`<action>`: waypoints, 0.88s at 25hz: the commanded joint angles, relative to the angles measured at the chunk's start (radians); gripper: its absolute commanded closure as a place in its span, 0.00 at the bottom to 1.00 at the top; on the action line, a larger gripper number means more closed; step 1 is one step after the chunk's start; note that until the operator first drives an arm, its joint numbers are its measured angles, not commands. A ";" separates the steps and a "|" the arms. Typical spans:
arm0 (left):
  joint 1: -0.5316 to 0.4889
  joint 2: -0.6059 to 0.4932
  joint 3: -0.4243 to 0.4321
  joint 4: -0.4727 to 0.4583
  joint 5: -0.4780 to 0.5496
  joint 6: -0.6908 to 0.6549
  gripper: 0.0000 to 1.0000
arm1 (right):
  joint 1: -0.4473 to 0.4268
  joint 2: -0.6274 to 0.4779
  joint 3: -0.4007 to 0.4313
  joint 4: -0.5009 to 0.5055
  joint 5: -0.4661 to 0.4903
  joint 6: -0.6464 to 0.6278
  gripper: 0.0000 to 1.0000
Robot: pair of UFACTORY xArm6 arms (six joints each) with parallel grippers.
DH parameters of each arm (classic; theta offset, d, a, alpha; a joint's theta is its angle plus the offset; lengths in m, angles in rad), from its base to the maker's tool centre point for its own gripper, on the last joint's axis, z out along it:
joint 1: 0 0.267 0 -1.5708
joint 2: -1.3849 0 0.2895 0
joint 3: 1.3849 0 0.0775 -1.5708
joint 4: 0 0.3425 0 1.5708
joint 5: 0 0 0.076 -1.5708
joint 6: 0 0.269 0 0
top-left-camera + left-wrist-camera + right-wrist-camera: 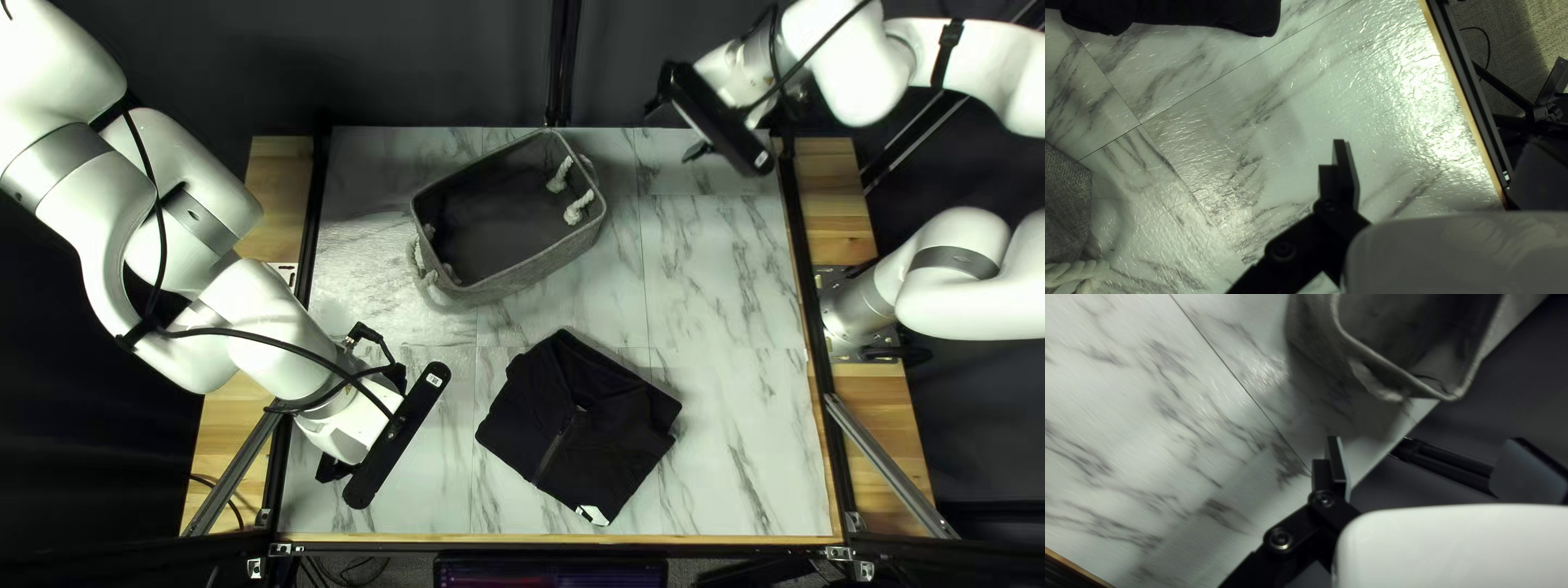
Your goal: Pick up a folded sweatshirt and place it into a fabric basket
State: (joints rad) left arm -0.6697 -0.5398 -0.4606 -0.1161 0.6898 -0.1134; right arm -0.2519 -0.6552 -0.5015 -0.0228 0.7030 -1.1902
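Marbled tabletop [1208, 109]; left gripper [1434, 144] above it, fingers parted, empty.
Ahead: folded sweatshirt [572, 430], lying flat; handling advised: level descent, deep pinch through all layers, slow lift to keep folds. Farther out: fabric basket [523, 277], upright.

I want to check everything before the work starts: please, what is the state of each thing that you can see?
Sweatshirt: folded, lying flat on the table, outside the basket
Basket: upright, open at the top, nothing seen inside
Left gripper: open, holding nothing
Right gripper: open, holding nothing
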 commanded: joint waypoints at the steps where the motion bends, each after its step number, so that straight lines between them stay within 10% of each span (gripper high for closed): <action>1: 0.000 0.000 0.000 0.000 0.000 0.000 0.00 | 0.355 -0.063 0.000 -0.279 0.135 0.480 0.00; 7: 0.000 0.000 0.000 0.000 0.000 0.000 0.00 | 0.553 0.034 -0.032 -0.358 0.139 0.721 0.00; 22: 0.000 0.000 0.000 0.000 0.000 0.000 0.00 | 0.559 0.109 -0.064 -0.305 0.073 0.678 0.00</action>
State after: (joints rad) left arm -0.6697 -0.5398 -0.4606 -0.1161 0.6898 -0.1134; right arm 0.2936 -0.5365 -0.5785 -0.3041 0.7747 -0.5272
